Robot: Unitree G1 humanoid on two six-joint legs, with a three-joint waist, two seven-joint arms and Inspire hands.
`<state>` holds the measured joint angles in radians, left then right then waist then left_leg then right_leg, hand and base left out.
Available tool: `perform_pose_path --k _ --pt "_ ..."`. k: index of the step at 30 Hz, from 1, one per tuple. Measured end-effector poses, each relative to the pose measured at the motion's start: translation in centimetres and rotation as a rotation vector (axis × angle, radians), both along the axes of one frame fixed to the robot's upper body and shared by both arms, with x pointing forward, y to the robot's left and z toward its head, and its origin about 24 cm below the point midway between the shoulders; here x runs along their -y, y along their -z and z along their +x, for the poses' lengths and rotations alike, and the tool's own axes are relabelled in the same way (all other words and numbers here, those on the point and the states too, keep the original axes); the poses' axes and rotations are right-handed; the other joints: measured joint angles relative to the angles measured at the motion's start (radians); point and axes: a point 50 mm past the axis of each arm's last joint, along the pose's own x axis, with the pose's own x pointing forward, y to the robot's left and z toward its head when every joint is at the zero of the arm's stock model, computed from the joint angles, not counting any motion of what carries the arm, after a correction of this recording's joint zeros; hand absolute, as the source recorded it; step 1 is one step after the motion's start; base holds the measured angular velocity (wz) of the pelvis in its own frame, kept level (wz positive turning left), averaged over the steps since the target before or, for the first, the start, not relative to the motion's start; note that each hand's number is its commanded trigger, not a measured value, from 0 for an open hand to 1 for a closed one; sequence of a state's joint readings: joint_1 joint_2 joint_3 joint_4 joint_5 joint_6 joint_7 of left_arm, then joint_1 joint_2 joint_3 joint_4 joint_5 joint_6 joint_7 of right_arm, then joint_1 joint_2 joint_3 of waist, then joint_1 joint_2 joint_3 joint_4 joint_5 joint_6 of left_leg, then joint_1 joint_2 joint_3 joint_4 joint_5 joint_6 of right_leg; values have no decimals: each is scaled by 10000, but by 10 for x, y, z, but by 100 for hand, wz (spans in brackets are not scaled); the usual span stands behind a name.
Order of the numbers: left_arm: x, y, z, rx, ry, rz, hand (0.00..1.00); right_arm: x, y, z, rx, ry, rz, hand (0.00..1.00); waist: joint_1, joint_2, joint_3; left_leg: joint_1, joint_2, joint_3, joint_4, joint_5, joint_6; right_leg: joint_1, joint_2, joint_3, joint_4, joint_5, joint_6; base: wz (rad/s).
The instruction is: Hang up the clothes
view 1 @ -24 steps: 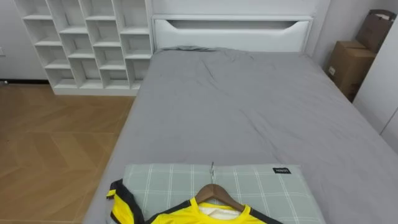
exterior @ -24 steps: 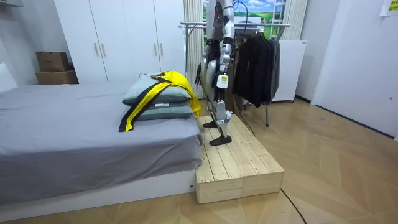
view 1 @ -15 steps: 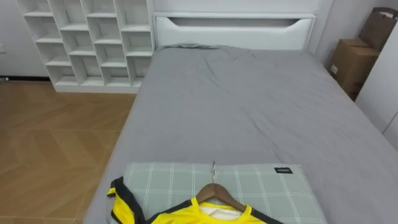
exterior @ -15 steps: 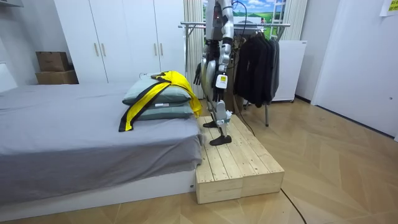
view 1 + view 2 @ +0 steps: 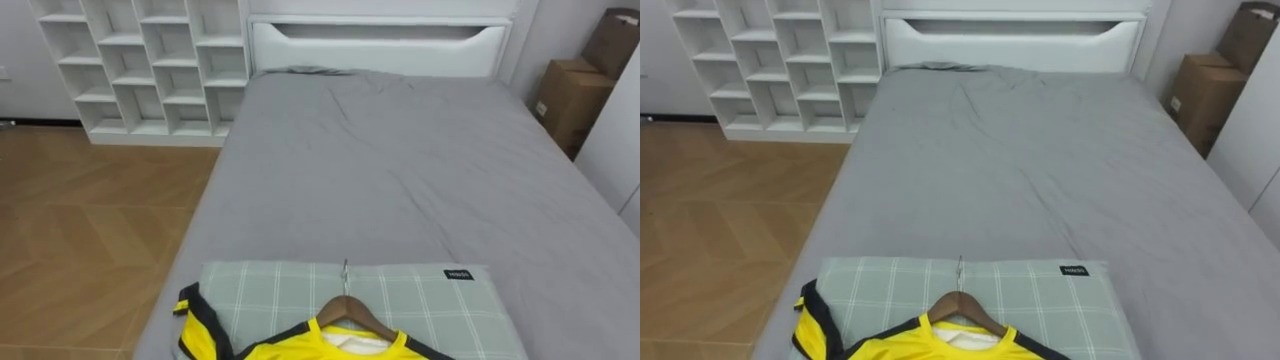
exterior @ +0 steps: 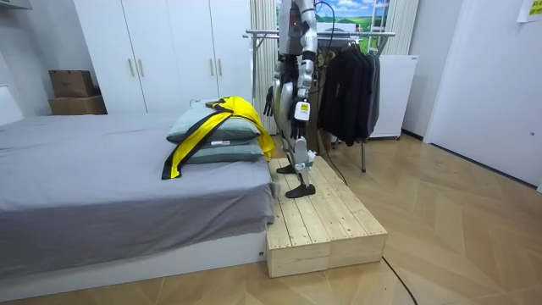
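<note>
White cubby shelves (image 5: 140, 65) fill the upper left, with the grey bed (image 5: 400, 170) across the middle. At the bottom centre the yellow shirt (image 5: 325, 347) lies on its wooden hanger (image 5: 346, 309), on a green checked pillow (image 5: 430, 300) – a cardboard box (image 5: 565, 95) sits upper right. In the room view the robot stands on a wooden platform (image 6: 326, 224); its left hand (image 6: 298, 111) and right hand (image 6: 271, 98) hang low – their fingers are open.

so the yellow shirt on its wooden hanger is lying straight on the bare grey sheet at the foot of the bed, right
Not quite. The yellow shirt on its wooden hanger lies on a green checked pillow, not on the bare grey sheet. The pillow does sit at the foot of the bed. The left eye view shows this.
</note>
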<state>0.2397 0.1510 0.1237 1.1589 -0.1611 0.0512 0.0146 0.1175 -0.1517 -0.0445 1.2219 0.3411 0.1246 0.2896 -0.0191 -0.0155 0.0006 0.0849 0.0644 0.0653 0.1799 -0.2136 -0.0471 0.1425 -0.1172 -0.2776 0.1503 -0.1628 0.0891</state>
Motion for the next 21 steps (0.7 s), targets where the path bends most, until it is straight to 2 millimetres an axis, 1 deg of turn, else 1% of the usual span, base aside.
perform_pose_path --k 2,4,7,9,12,14,15,17,19,21 --pt "0 0 -5 -299 -132 315 0 -1 0 0 -27 36 -54 0 0 -10 1 13 0 0 85 0 0 57 -4 1 1 0 0 0" --pt "0 0 -11 -593 -259 656 0 0 0 -1 -82 74 -95 0 11 14 18 117 1 -1 85 -1 -1 172 -3 0 -3 -1 0 0" --pt "0 0 -13 -821 -549 1222 0 0 1 -2 -171 281 -152 0 44 59 21 155 1 -16 45 -9 -12 211 -2 -2 -5 -1 0 3" --pt "-4 -2 -13 -856 -861 1716 0 0 1 -3 -198 333 -160 0 108 69 20 155 1 -44 45 -9 -12 235 1 -16 -5 -1 0 2" --pt "-17 -9 -2 -348 -1433 2861 0 1 1 -3 -160 393 -215 0 159 91 23 143 -4 -158 49 -11 -14 298 3 -94 -16 -1 0 8" --pt "-26 -15 8 79 -1666 3680 0 3 1 -3 -222 320 -412 0 274 99 23 134 -5 -172 90 -11 -15 315 6 -95 -29 -5 2 2" --pt "-31 -18 12 276 -1691 4189 0 5 0 -3 -260 227 -577 0 283 142 17 135 -12 -188 117 -9 -16 336 4 -96 -30 -5 2 0" --pt "-36 -22 18 467 -1491 4842 0 9 0 -3 -289 212 -781 0 292 215 19 124 -30 -227 164 -6 -13 354 -1 -94 -29 -4 1 0" --pt "-42 -27 26 554 -848 5716 0 13 -1 -5 -426 269 -1048 0 284 292 -6 82 -42 -256 185 1 -19 351 -1 -89 -47 -10 3 4" --pt "-45 -32 32 752 -604 6361 0 17 -2 -7 -431 269 -1207 0 269 296 -17 13 -65 -271 185 22 -27 338 -2 -103 -166 -17 -7 2"
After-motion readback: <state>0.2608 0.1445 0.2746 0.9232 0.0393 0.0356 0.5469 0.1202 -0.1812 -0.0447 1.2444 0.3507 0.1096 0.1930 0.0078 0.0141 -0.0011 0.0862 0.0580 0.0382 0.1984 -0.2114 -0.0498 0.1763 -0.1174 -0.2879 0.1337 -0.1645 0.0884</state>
